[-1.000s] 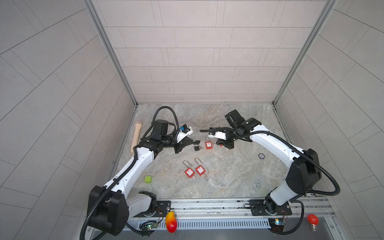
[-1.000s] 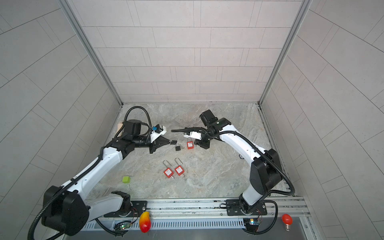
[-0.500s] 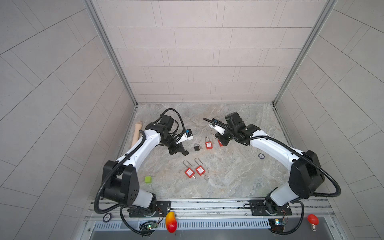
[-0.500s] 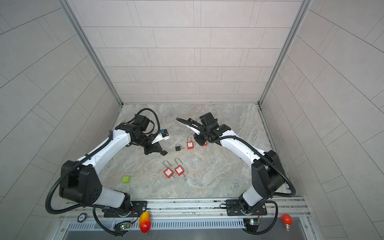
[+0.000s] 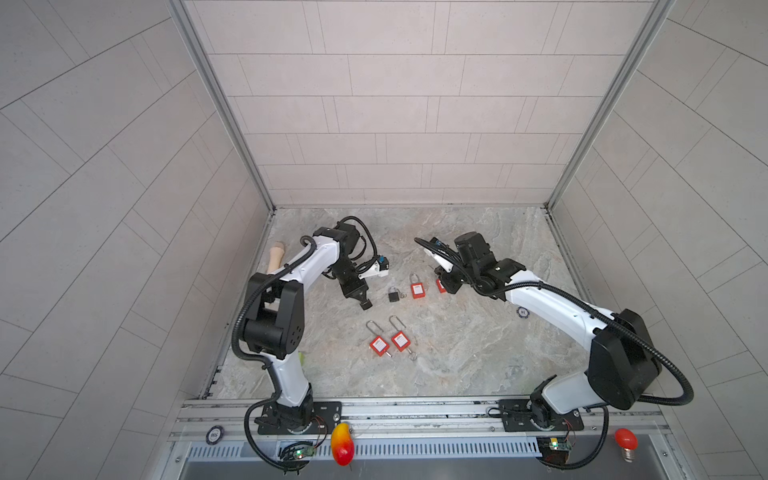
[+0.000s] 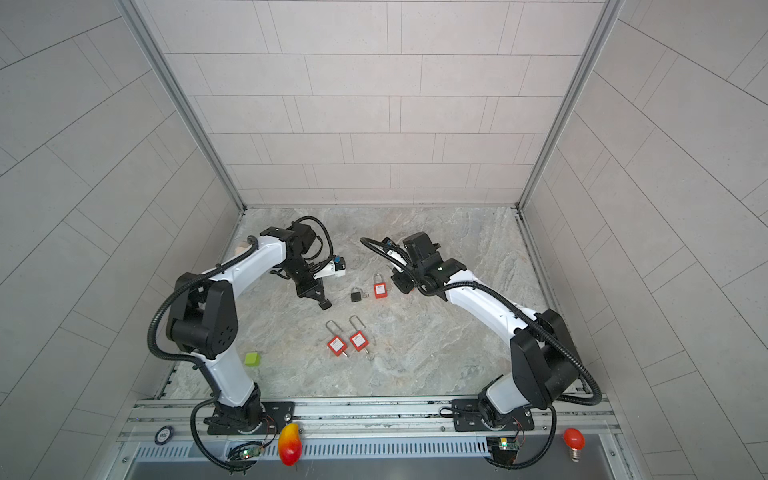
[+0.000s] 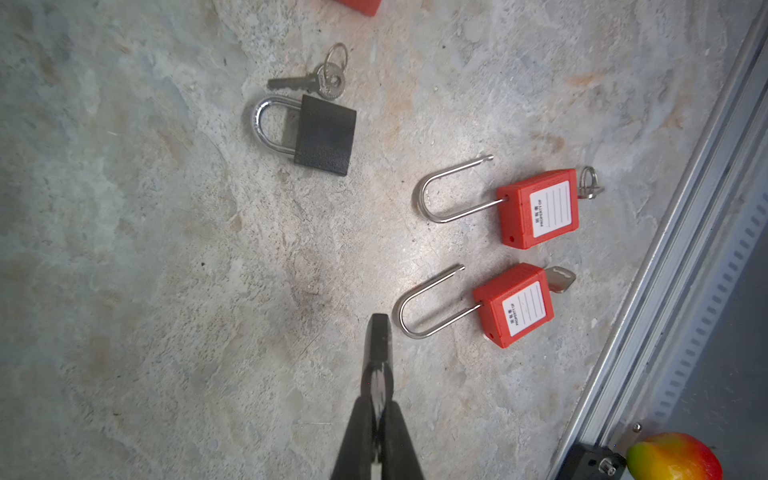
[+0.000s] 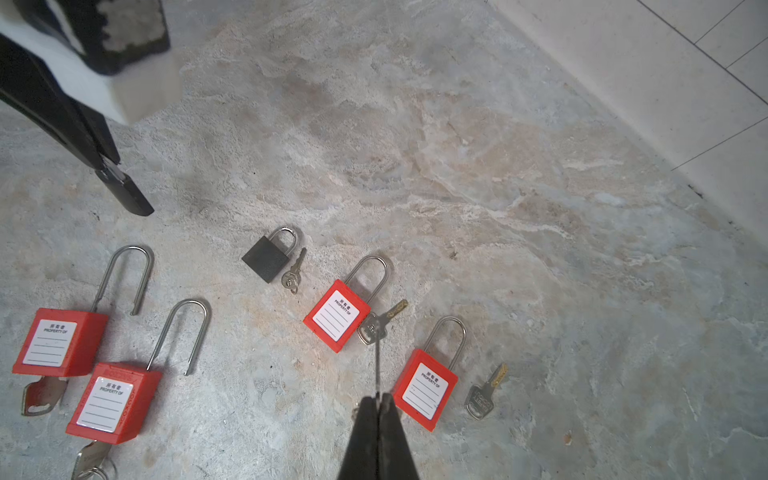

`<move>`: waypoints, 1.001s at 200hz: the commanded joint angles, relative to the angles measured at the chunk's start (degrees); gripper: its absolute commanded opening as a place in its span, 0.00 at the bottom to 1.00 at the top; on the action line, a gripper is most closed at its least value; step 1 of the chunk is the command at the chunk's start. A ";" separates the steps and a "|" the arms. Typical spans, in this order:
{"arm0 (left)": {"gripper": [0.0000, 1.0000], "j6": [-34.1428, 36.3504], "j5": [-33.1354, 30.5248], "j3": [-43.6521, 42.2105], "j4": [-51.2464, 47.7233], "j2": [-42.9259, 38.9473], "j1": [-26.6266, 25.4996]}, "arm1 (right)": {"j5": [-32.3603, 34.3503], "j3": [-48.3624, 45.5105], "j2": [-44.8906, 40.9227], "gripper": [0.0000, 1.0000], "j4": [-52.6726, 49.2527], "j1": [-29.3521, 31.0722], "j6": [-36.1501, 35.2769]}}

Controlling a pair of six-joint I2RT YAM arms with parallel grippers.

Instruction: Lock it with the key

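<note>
Padlocks, five of them, lay around the middle of the stone-patterned surface [image 5: 478,361]. We saw the black padlock [image 8: 266,257] with its shackle shut and a small ringed key [image 8: 293,275] loose just beside it. Just to the right of the black padlock lay the first short red padlock [image 8: 336,316], shackle shut, with a brass-tipped key [image 8: 379,325] just beside its corner. Next came the second short red padlock [image 8: 426,388], also shut. A loose key [image 8: 484,395] lay just beside it, and its stamped letters were too small for us to read. Toward the near edge lay the left long-shackle padlock [image 8: 60,340] and the right long-shackle padlock [image 8: 112,399]. Each had its shackle free at one end and a key seated in its base. Every red body carried a white label reading "所有者" above "PROPERTY OF", with blank ruled lines beneath. The left gripper [image 5: 365,305] held another black padlock by its shackle, its tips over bare surface near the black padlock, on the side toward the left edge. The right gripper [image 8: 378,400] was closed on a key, between the two short red padlocks. In a top view it hid part of the second one.
</note>
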 commanded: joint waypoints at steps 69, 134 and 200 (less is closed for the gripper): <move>0.00 3.57 -1.99 10.73 -7.68 11.21 -1.19 | -0.33 -1.19 -0.87 0.00 1.63 0.27 0.94; 0.00 4.81 -3.49 14.28 -8.33 15.49 -1.85 | -1.85 -0.58 1.26 0.00 2.69 0.28 2.69; 0.08 4.34 -3.98 19.41 -6.82 19.22 -2.51 | -1.94 -0.36 2.15 0.00 3.04 0.75 6.40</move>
